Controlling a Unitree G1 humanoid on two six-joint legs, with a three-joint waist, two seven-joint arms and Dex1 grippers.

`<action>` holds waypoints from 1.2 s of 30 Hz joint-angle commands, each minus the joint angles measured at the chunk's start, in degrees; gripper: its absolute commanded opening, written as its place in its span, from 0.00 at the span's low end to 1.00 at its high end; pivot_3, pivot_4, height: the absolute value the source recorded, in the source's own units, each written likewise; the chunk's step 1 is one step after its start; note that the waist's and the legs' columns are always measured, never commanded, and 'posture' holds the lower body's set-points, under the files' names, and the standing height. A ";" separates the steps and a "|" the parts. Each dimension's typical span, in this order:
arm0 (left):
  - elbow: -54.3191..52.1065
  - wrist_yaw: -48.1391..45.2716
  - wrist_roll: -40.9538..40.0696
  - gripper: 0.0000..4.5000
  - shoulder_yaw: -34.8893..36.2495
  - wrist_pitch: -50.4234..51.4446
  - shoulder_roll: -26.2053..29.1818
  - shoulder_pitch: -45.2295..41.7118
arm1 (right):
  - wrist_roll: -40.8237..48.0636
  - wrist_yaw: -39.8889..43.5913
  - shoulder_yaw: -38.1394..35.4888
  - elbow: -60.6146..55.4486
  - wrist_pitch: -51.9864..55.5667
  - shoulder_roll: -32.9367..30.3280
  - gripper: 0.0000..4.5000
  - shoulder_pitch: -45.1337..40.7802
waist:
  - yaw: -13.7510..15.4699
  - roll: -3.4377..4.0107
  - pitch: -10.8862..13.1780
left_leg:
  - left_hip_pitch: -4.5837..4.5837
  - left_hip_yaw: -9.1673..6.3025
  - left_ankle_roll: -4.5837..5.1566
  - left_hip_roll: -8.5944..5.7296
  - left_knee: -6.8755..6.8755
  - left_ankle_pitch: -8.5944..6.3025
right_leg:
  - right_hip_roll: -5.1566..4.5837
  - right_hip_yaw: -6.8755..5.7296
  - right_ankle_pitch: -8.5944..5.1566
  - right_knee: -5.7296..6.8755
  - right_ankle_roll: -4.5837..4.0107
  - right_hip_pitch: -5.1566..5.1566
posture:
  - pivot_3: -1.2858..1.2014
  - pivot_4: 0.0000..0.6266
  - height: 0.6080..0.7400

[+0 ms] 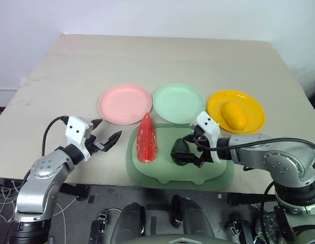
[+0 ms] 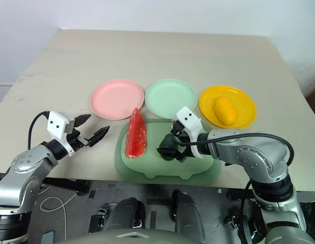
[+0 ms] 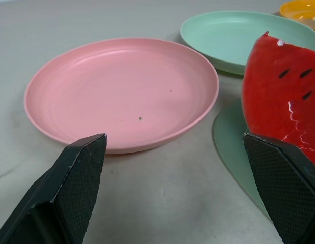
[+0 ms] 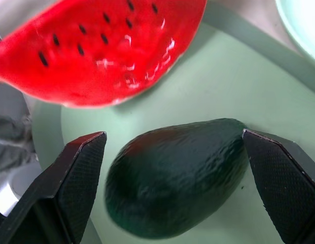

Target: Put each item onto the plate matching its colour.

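Observation:
The dark green avocado (image 4: 177,173) lies on the dull-green mat (image 1: 213,175). My right gripper (image 1: 188,150) is open, with one finger on each side of the avocado. The red wedge (image 1: 147,138) lies on the mat's left part, beside the avocado. Out to the left, over the bare table, my left gripper (image 1: 109,128) is open and empty, pointing toward the wedge (image 3: 284,101) and the pink plate (image 3: 121,86). The yellow fruit (image 1: 234,114) rests on the yellow plate (image 1: 216,107). The pink plate (image 1: 125,103) and the mint plate (image 1: 178,103) hold nothing.
The three plates stand in a row just behind the mat, which sits at the table's (image 1: 162,56) front edge. Bare tabletop stretches behind the plates and to the left of the pink plate. A black cable (image 1: 48,132) loops from my left wrist.

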 commanded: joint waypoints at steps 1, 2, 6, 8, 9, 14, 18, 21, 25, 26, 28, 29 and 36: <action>-1.49 0.01 -0.38 1.00 0.42 -0.17 0.15 0.23 | -2.49 -0.37 1.41 -1.84 -0.70 -1.17 1.00 0.12 | 0.01 0.00 0.00 | 0.00 0.00 0.00 0.00 0.00 0.00 | 0.00 0.00 0.00 0.00 0.00 0.00 | 0.52 0.24 1.00; -1.52 0.05 -0.38 1.00 0.39 -0.16 0.13 0.26 | -3.04 -0.29 1.67 -1.70 -0.87 -1.34 1.00 0.10 | 0.01 0.00 0.00 | 0.00 0.00 0.00 0.00 0.00 0.00 | 0.00 0.00 0.00 0.00 0.00 0.00 | 0.52 0.24 1.00; -1.54 0.13 -0.44 1.00 0.33 -0.19 0.09 0.36 | -4.59 0.43 2.38 -1.52 -1.63 -2.27 1.00 0.04 | 0.04 -0.01 -0.01 | 0.01 0.00 0.00 0.00 0.00 0.00 | 0.00 0.00 0.00 0.00 0.00 0.02 | 0.52 0.24 1.00; -1.35 0.12 -0.42 1.00 0.33 -0.25 0.10 0.25 | -5.41 0.98 2.82 -1.42 -2.12 -2.93 1.00 -0.05 | 0.03 -0.02 -0.01 | 0.02 0.00 0.00 0.00 0.00 0.00 | 0.00 0.00 0.00 -0.01 0.00 0.02 | 0.52 0.24 1.00; -1.28 0.12 -0.39 1.00 0.32 -0.28 0.10 0.21 | -5.87 1.22 3.07 -1.41 -2.39 -3.29 1.00 -0.08 | 0.03 -0.01 -0.01 | 0.02 0.00 0.00 0.00 0.00 0.00 | 0.00 0.00 0.00 -0.01 0.00 0.02 | 0.52 0.24 1.00; -1.10 0.18 -0.33 1.00 0.18 -0.40 -0.01 -0.09 | -8.73 3.29 5.44 -2.14 -5.95 -5.71 1.00 0.19 | 0.03 -0.03 -0.02 | 0.03 0.00 0.00 0.00 0.01 0.00 | 0.00 0.00 -0.01 -0.01 -0.01 0.03 | 0.52 0.24 1.00; -1.01 0.26 -0.22 1.00 0.01 -0.57 -0.21 -0.11 | -11.21 5.18 6.77 -1.92 -10.02 -6.78 1.00 0.81 | 0.02 -0.03 -0.02 | 0.01 -0.01 0.00 0.00 0.00 0.00 | 0.00 -0.01 -0.02 -0.03 -0.02 0.03 | 0.52 0.24 1.00; -1.07 0.42 -0.18 1.00 -0.17 -0.60 -0.41 -0.21 | -12.59 6.24 6.80 -0.66 -11.37 -6.51 1.00 0.52 | 0.01 -0.03 -0.02 | -0.01 0.00 0.00 0.00 0.00 0.00 | 0.00 -0.01 -0.01 -0.03 -0.01 -0.01 | 0.52 0.24 1.00; -1.08 0.41 -0.19 1.00 0.00 -0.68 -0.47 -0.14 | -13.24 8.19 5.76 0.41 -12.44 -6.38 1.00 -0.62 | 0.01 -0.02 -0.01 | -0.01 0.00 0.00 0.00 -0.01 0.00 | 0.01 -0.01 -0.01 -0.02 -0.01 -0.01 | 0.52 0.24 1.00; -1.08 0.43 -0.17 1.00 0.02 -0.70 -0.48 -0.10 | -13.50 8.61 5.70 0.68 -12.79 -6.51 1.00 -0.83 | 0.00 -0.02 -0.02 | -0.01 0.00 0.00 0.00 -0.01 0.00 | 0.01 -0.01 -0.01 -0.03 -0.01 -0.01 | 0.52 0.24 1.00; -1.08 0.46 -0.19 1.00 0.02 -0.66 -0.52 -0.11 | -13.95 9.29 5.75 1.15 -13.51 -6.58 1.00 -1.01 | 0.01 -0.02 -0.02 | -0.01 0.00 0.00 0.00 -0.01 0.00 | 0.01 -0.01 -0.01 -0.03 -0.01 -0.01 | 0.52 0.24 1.00; -1.15 0.48 -0.20 1.00 0.02 -0.65 -0.55 -0.02 | -14.26 9.63 5.92 1.31 -13.88 -6.58 1.00 -0.96 | 0.01 -0.02 -0.02 | -0.01 0.00 0.00 0.00 -0.01 0.00 | 0.01 -0.01 -0.01 -0.03 -0.01 -0.01 | 0.52 0.24 1.00; -1.12 0.55 -0.15 1.00 -0.02 -0.67 -0.63 -0.14 | -16.99 12.17 8.00 2.58 -16.28 -6.33 1.00 -0.09 | 0.01 -0.02 -0.02 | -0.01 0.00 0.00 0.00 -0.01 0.00 | 0.01 -0.01 -0.01 -0.03 -0.01 -0.02 | 0.52 0.24 1.00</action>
